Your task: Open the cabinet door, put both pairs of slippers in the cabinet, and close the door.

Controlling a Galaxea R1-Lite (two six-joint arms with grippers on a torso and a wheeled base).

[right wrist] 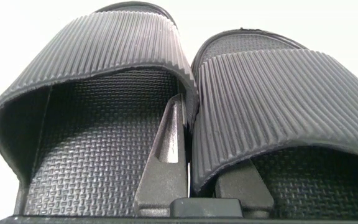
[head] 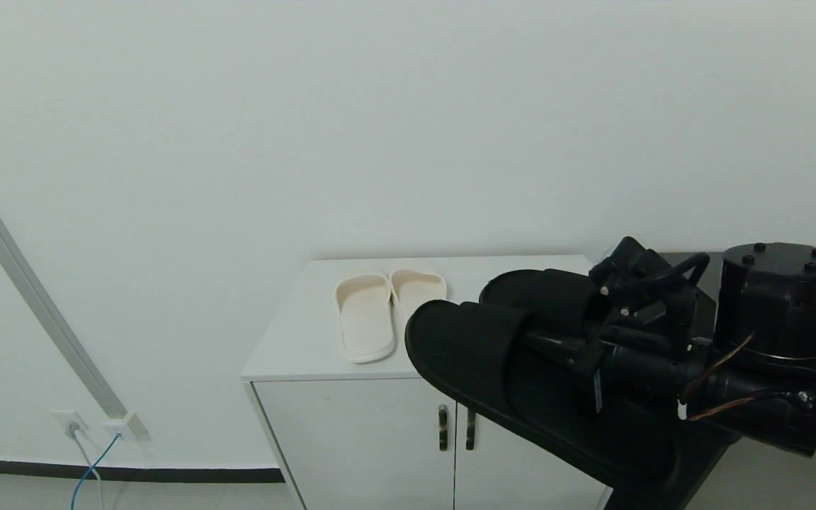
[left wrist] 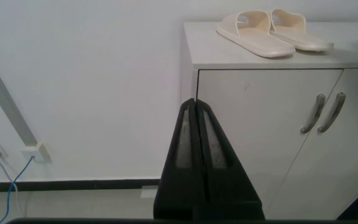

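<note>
Blk slippers (head: 479,347) in R gripper (right wrist: 197,171); cream pair (head: 365,319) atop shut cabinet (head: 351,418).

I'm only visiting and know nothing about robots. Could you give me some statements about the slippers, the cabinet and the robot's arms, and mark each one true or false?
1. The cabinet doors are both shut. True.
2. The cream slippers are already inside the cabinet. False: they lie side by side on top of the cabinet.
3. The right end effector holds the black slippers off the cabinet top. True.
4. The left end effector is wide open around a door handle. False: its fingers are pressed together, holding nothing, away from the handles.
</note>
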